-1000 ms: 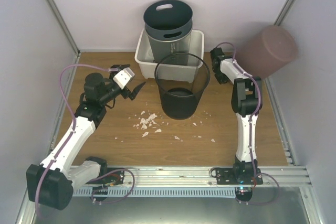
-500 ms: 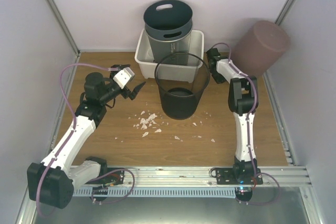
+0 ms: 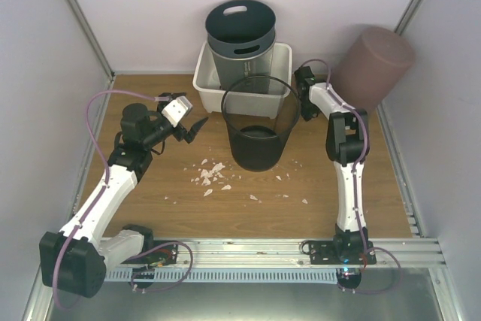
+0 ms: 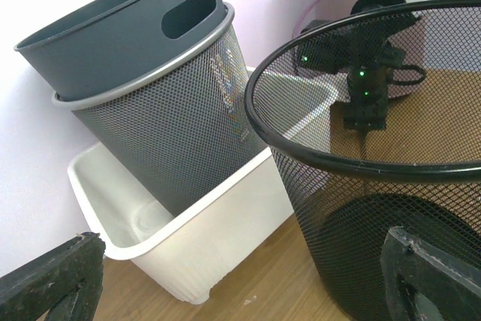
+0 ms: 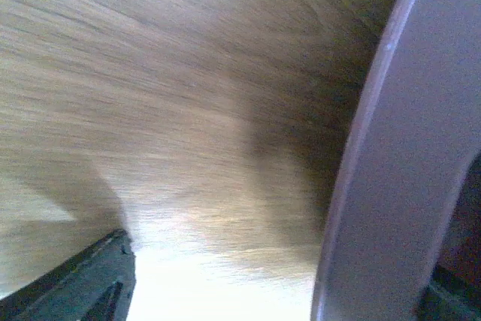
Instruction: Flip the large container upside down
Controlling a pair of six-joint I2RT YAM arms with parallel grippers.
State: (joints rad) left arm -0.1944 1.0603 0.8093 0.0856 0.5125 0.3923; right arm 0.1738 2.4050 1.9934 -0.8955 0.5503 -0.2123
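Note:
The large container (image 3: pixel 373 65) is a mauve-brown bin standing bottom-up at the back right, tilted against the right wall. Its thick rim (image 5: pixel 391 186) fills the right side of the right wrist view, above the wooden table (image 5: pixel 188 73). My right gripper (image 3: pixel 306 84) is low beside the bin's lower left edge. Its fingers (image 5: pixel 83 287) stand well apart, open, with the rim just inside the right one and no pinch on it. My left gripper (image 3: pixel 197 127) hovers open and empty left of the black mesh basket (image 3: pixel 259 122).
The black mesh basket (image 4: pixel 376 186) stands upright mid-table. Behind it a white tub (image 3: pixel 207 80) holds a grey mesh bin (image 4: pixel 180 125) with a dark grey bin (image 3: pixel 240 20) nested in it. White crumbs (image 3: pixel 212 174) lie scattered in front of the basket.
My right gripper has opened off the brown bin's rim and shifted slightly left. The bin has settled a little lower and more upright against the wall. The left arm has not moved.

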